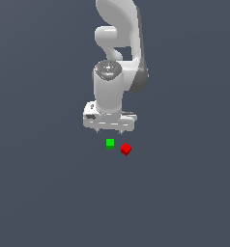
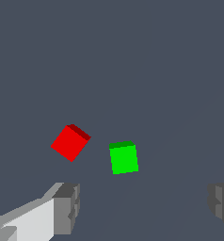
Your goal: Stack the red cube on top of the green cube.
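Note:
The red cube [image 1: 126,149] [image 2: 70,143] lies on the dark grey floor, turned at an angle. The green cube [image 1: 110,143] [image 2: 124,158] sits just beside it, toward the exterior view's left, with a small gap between the two. My white gripper [image 1: 109,131] [image 2: 142,207] hangs above and slightly behind both cubes, touching neither. Its grey fingers [image 2: 67,207] are spread wide apart and hold nothing, so the gripper is open.
The white arm [image 1: 118,53] rises behind the gripper toward the top of the exterior view. A plain dark grey floor [image 1: 49,193] surrounds the cubes.

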`<state>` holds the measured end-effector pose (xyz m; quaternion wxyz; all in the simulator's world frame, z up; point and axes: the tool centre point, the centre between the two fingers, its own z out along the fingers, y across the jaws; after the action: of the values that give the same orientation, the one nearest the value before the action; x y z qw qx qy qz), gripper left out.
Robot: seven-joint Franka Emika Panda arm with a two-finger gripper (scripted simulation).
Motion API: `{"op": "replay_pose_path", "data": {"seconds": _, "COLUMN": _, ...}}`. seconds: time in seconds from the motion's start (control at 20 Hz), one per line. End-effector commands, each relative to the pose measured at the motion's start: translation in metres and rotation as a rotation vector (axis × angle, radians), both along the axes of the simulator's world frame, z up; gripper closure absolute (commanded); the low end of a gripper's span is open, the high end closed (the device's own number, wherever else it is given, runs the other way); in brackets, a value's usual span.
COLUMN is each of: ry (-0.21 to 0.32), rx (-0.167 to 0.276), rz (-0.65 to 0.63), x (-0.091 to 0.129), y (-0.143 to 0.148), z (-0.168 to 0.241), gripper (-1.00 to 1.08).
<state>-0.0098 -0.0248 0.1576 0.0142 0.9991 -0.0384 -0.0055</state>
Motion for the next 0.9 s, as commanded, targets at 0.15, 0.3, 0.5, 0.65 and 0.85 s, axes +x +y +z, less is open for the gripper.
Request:
{"op": "replay_pose_path", "data": {"seconds": 0.15, "ry": -0.002, "rx": 0.003, "rz": -0.077, "x": -0.002, "y": 0.01, "z": -0.011, "gripper": -0.92}}
{"op": "replay_pose_path", "data": {"seconds": 0.3, "ry": -0.004, "rx": 0.004, "rz": -0.136, "x": -0.002, "y": 0.017, "z": -0.019, "gripper": -0.92}}
{"op": "replay_pose_path", "data": {"seconds": 0.5, "ry": -0.007, "rx": 0.008, "rz": -0.228, "x": -0.002, "y": 0.029, "z": -0.031, "gripper": -0.92}}
{"op": "replay_pose_path", "data": {"seconds": 0.65, "ry": -0.009, "rx": 0.01, "rz": -0.298, "x": -0.001, "y": 0.038, "z": -0.041, "gripper": -0.92}}
{"op": "replay_pose_path", "data": {"seconds": 0.85, "ry": -0.012, "rx": 0.013, "rz": -0.393, "x": 0.001, "y": 0.051, "z": -0.054, "gripper": -0.92}}
